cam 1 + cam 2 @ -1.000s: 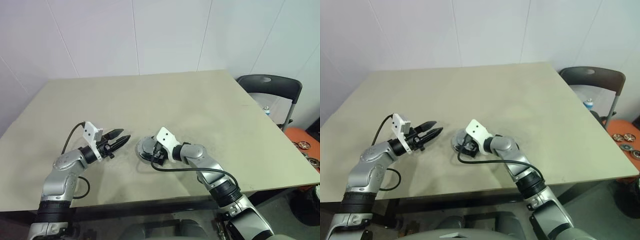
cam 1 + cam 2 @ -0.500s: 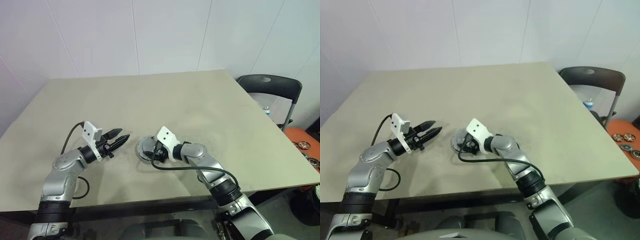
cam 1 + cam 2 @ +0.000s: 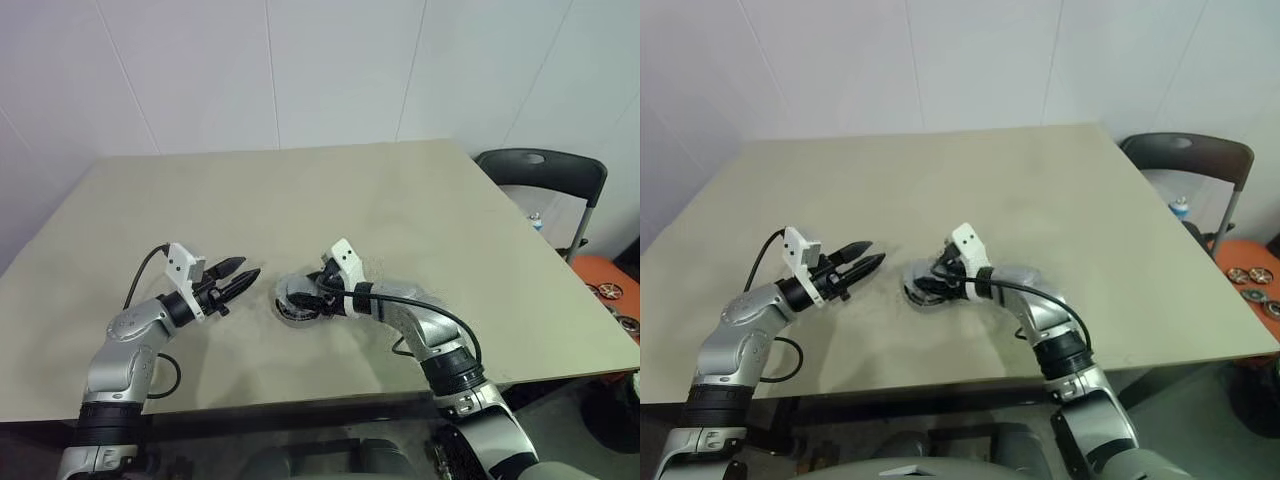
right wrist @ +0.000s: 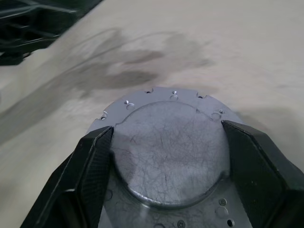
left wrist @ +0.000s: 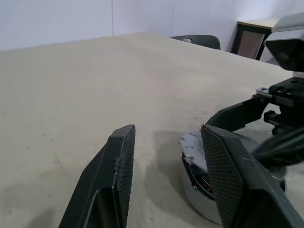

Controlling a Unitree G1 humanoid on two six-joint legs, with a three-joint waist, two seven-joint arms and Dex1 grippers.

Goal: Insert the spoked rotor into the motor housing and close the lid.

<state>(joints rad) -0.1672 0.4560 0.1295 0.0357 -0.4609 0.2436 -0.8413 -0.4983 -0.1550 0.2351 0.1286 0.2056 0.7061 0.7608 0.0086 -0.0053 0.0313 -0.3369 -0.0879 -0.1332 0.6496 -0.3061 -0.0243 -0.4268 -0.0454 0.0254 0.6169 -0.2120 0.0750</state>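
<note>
While the left hand (image 3: 243, 272) hovers just above the worktop (image 3: 300, 190) with its two black fingers parted and nothing between them, the right hand (image 4: 164, 142) is set over a round silver assembly (image 4: 166, 142) lying near the worktop's front edge, roughly midway along it. In the right wrist view a flat grey metal lid (image 4: 168, 147), scratched and ringed by small holes on its flange, sits between the right hand's widely spread fingers (image 4: 95, 161), which stand at either side of the raised disc; whether the pads press on it cannot be told. In the left wrist view the motor housing (image 5: 199, 178) shows beneath that lid as a silver-walled round body with a dark gap at its side where a little copper colour shows, resting on the worktop just beside the left hand's fingertips. A dark folding chair (image 3: 545, 170) stands past the worktop's far right corner.
</note>
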